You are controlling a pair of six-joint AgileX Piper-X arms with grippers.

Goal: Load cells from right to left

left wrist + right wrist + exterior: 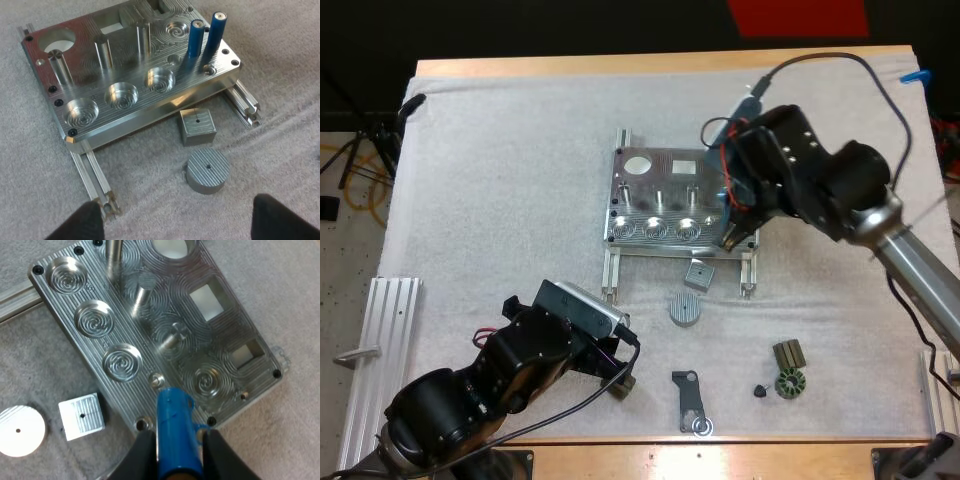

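Observation:
The metal fixture lies mid-mat, with three round pockets along its near edge. Two blue cylinders stand upright at its right end. My right gripper hangs over that right end; in the right wrist view it is shut on a blue cylinder, well above the fixture near its corner. My left gripper hangs high over the mat's front, left of the loose parts. Its fingers stand wide apart around nothing, short of the fixture.
Loose parts lie in front of the fixture: a grey metal cube, a ribbed round disc, a black bracket, a dark stator ring and a small block. An aluminium rail lies at the mat's left edge.

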